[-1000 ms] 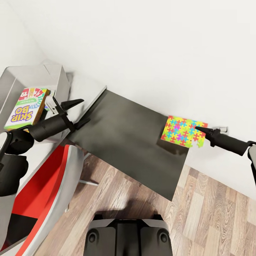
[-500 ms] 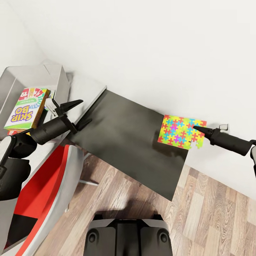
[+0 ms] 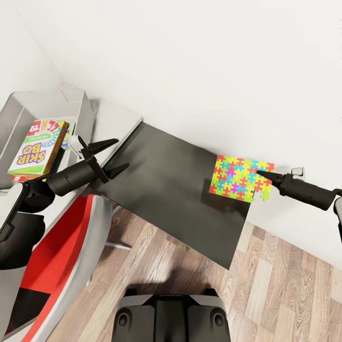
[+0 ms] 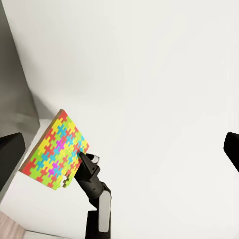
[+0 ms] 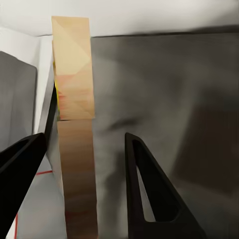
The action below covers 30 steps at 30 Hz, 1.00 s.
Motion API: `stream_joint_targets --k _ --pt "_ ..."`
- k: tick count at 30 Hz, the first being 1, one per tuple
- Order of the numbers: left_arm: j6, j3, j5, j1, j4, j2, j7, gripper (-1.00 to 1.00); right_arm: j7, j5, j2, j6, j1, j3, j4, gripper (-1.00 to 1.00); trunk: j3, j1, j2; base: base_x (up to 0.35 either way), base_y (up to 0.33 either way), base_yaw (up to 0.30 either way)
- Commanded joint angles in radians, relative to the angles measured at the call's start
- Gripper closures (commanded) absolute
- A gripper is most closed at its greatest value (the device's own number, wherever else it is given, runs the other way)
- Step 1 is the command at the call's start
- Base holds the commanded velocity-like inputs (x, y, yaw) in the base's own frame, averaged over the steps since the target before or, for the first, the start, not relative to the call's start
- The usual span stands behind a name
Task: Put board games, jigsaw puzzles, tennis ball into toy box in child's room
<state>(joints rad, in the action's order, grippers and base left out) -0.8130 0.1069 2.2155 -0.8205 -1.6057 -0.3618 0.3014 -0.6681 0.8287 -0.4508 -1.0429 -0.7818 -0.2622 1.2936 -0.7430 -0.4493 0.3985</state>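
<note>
the jigsaw puzzle (image 3: pixel 240 178) hangs lifted above the far right corner of the dark grey section of the table (image 3: pixel 175 190), close to the white wall, its shadow lying on the top beneath it. it is pinched at its right edge by the right gripper (image 3: pixel 264 176), whose fingers are clamped on that edge; the right wrist view shows the puzzle (image 5: pixel 74 134) edge-on as a thin tan slab between the two dark fingers. the left wrist view shows the coloured face (image 4: pixel 54 150) with the gripper at its border. the flat square extends leftward from the claw, toward the toy box (image 3: pixel 80 107), which sits well apart on the pale section at the table's left end, past the whole dark section. a skip-bo box (image 3: pixel 39 146) already lies in that tray. the left gripper (image 3: pixel 113 154) hovers between tray and dark section with its fingers spread and nothing in them; it is nearer the tray, but the right arm has the puzzle, so the carry likely runs leftward along the table.
</note>
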Motion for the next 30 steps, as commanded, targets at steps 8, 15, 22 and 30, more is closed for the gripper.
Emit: stream_joint_targets --k 8,15,22,30 --pt "-0.023 -0.002 0.010 0.000 0.000 -0.007 -0.013 -1.00 -0.007 -0.005 0.000 -0.004 0.002 -0.003 0.018 1.00 0.011 -0.001 0.002 0.000 0.000 0.000" --pt "-0.028 -0.011 0.009 -0.001 0.000 -0.013 -0.052 -1.00 -0.006 -0.002 -0.002 -0.004 0.002 -0.004 0.066 1.00 0.023 -0.001 0.002 0.000 0.000 0.002" --pt "-0.029 -0.032 0.009 -0.010 0.000 -0.021 -0.067 -1.00 -0.002 0.068 -0.004 -0.004 -0.008 0.001 0.095 1.00 0.034 -0.001 0.002 0.000 0.000 0.068" --pt "-0.029 -0.068 0.010 -0.046 0.001 -0.038 -0.072 -1.00 0.043 0.145 0.030 -0.004 -0.106 0.081 0.099 1.00 0.046 -0.001 0.002 0.000 0.000 0.141"
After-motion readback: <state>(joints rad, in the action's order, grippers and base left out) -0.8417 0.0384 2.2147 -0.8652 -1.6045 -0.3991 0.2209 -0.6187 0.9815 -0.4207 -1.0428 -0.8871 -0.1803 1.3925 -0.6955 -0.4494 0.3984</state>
